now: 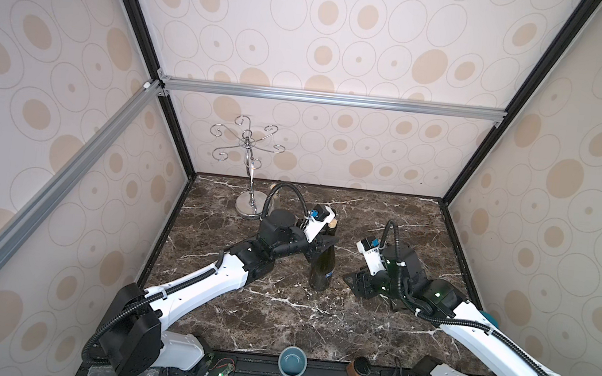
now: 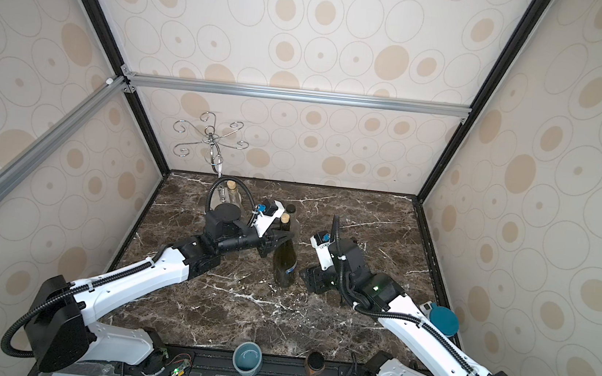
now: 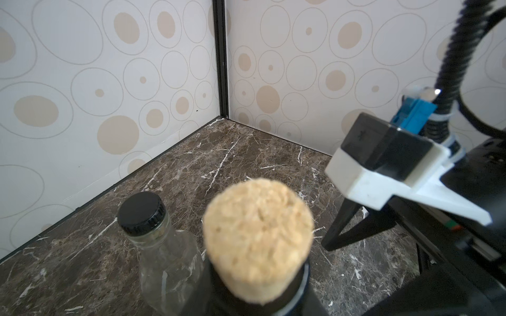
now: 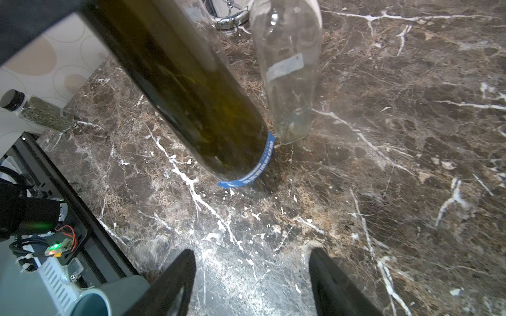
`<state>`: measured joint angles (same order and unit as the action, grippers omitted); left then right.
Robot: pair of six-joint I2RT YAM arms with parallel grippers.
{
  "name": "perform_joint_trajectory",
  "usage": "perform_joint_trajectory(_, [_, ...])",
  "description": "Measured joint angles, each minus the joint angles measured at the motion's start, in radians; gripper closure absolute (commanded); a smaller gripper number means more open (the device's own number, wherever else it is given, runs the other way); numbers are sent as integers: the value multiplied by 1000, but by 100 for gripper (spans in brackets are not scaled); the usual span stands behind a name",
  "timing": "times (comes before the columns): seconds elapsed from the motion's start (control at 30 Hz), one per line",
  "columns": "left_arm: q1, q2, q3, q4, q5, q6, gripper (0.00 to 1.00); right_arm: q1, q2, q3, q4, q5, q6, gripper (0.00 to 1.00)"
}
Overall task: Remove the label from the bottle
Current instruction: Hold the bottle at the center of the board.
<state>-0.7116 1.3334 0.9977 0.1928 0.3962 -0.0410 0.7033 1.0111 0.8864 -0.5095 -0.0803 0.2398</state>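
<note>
Green glass, task item: the dark green bottle [image 1: 321,275] is standing upright near the middle of the marble tabletop [image 1: 279,308] in both top views. The left gripper [image 1: 325,244] is clamping its neck under the cork [image 1: 333,223], jaws drawn tight on the glass. The right gripper [image 1: 352,282] is hovering low beside the bottle's base, apart from it. The blue label [image 1: 329,274] is sitting as a band low on the body, facing that gripper.

Left wrist view: the cork [image 3: 257,235] is filling the foreground, blurred. A black-capped clear bottle [image 3: 164,260] is standing just beside it. No writing is showing.

Right wrist view: the right gripper [image 4: 252,262] is standing with jaws well apart, holding nothing, and is pointing at the blue label [image 4: 253,171] wrapping the foot of the dark green bottle [image 4: 186,90]. White print is running along the strip, too small to read. One end seems to be lifting off the glass.

Handling note, as judgement: the open jaws should be pinching that loose end and peeling along the curve, with the neck grip keeping the bottle from turning or tipping into the clear bottle [image 4: 287,68] close behind.
</note>
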Motion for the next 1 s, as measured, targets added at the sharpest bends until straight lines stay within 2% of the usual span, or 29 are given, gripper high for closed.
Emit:
perform_joint_trajectory(0.33, [-25,0,79,-151,-151,-84,90,106,57,-20,89,80,45,35])
perform_joint_trajectory(0.57, [-55,0,129,-255,-266,-151,92,130,121,-27,142,109,84,45])
perform_joint_trajectory(1.0, [-72,17,160,-292,-313,-176,93,135,218,-27,212,132,119,49])
